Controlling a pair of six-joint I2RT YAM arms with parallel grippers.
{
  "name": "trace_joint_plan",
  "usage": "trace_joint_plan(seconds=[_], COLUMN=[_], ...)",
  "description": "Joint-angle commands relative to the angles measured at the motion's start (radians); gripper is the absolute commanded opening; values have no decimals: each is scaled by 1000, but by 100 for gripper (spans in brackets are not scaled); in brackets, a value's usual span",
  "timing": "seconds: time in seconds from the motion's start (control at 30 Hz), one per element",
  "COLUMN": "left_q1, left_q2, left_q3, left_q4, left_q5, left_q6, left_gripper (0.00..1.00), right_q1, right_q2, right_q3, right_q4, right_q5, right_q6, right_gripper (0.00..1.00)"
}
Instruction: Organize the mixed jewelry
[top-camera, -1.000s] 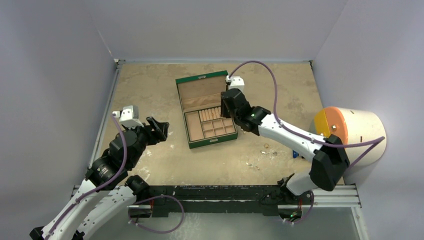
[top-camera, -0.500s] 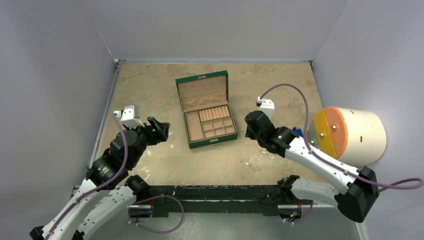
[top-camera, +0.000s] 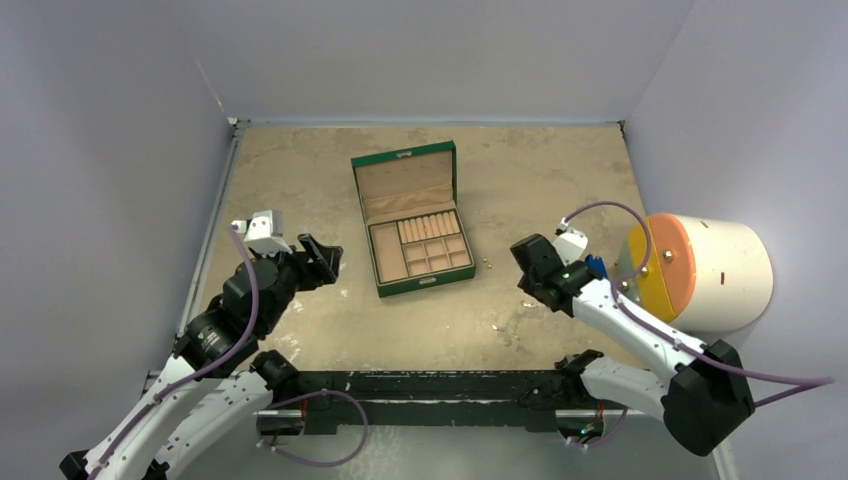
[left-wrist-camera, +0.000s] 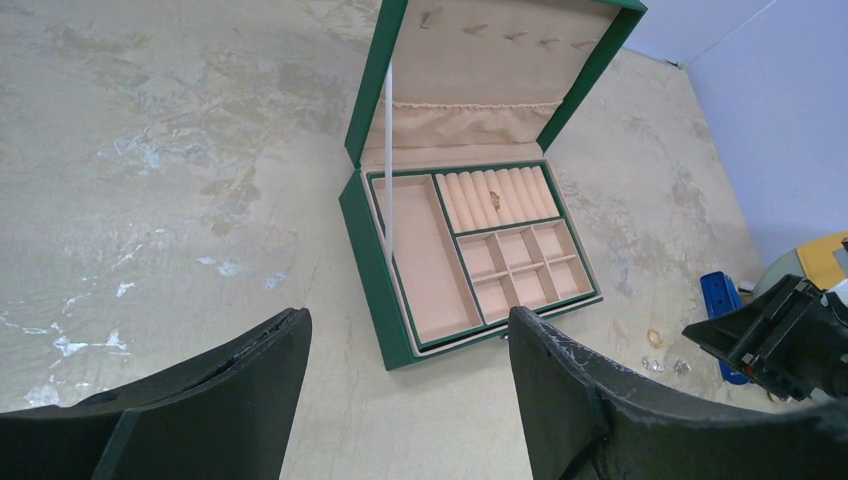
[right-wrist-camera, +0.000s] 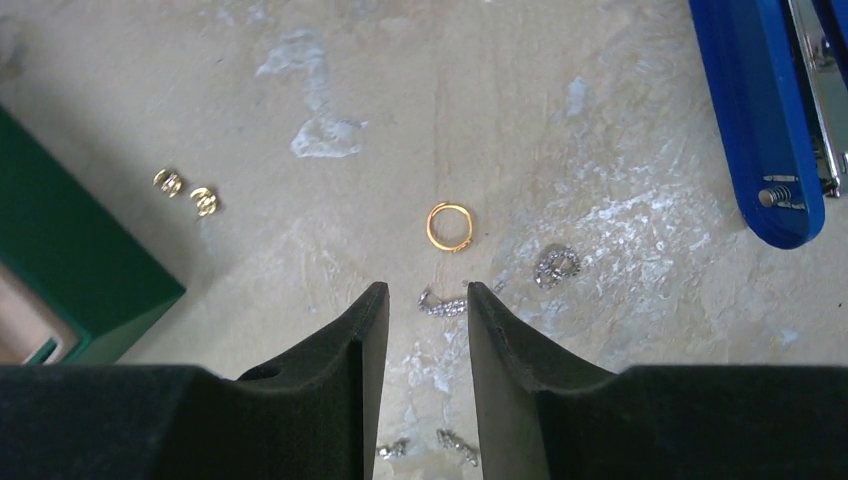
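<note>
The green box lies open mid-table, with one gold piece on its ring rolls. My right gripper is open with a narrow gap, empty, low over the loose jewelry right of the box. A silver piece lies just past its tips, with a gold ring beyond it. A silvery hoop lies to the right, two gold studs lie by the box corner, and two tiny silver pieces lie between the fingers. My left gripper is open and empty, left of the box.
A blue clip-like tool lies right of the jewelry, close to my right gripper. A white cylinder with an orange and yellow face stands at the right wall. Walls enclose the table on three sides.
My right arm has pulled back from over the box, swinging right and toward the near edge, down over the loose jewelry. The left arm has barely moved.
</note>
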Motion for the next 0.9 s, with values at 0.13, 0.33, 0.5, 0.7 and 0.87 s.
trace_joint_plan(seconds=[0.13,0.33,0.5,0.7,0.87], left_q1=[5,5,5,5,5], left_q2=[-3,1,5,7,8], left_q3=[3,3,3,3,3], left_q4=[34,34,36,36,36], left_q5=[-3,-1,2,2,1], left_q6=[22,22,22,22,22], left_gripper=[72,72,72,72,72], right_q1=[-60,-92,-106,-115,-118], right_q2=[92,111,139,165,186], right_q3=[-10,-46,-69,-78,-76], right_q4=[27,80,101,130,126], right_q5=[30,18,3,-13,-11], right_q6=[170,205,230,230,241], right_gripper=[35,31,29,28,26])
